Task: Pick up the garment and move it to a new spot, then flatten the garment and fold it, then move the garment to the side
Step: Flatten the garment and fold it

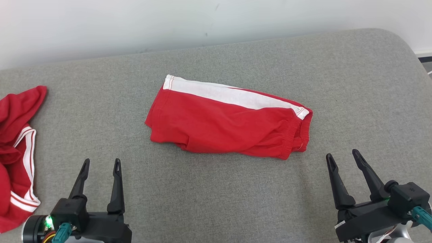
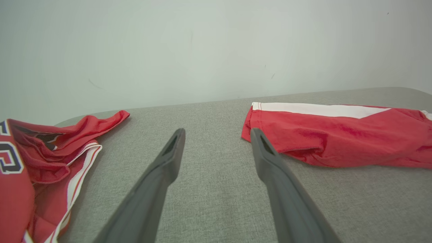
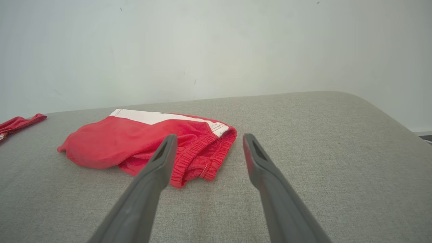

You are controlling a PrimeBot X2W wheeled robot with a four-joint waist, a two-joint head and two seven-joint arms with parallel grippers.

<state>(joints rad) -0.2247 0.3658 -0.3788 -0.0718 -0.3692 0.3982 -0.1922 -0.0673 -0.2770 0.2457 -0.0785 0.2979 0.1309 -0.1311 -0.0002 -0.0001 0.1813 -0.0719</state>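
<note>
The garment (image 1: 226, 125), red shorts with a white side stripe and an elastic waistband at the right end, lies folded in the middle of the grey fabric surface (image 1: 216, 195). My left gripper (image 1: 102, 162) hovers open near the front left, short of the garment's left end (image 2: 337, 138); the left wrist view shows nothing between this gripper's (image 2: 216, 132) fingers. My right gripper (image 1: 342, 154) stands open at the front right, just right of the waistband (image 3: 202, 158). In the right wrist view this gripper (image 3: 210, 136) holds nothing.
A second red garment (image 1: 17, 152) with white trim lies crumpled at the surface's left edge, also in the left wrist view (image 2: 40, 168). A pale wall (image 1: 202, 20) rises behind the surface. The surface's far right corner (image 1: 405, 44) is rounded and drops off.
</note>
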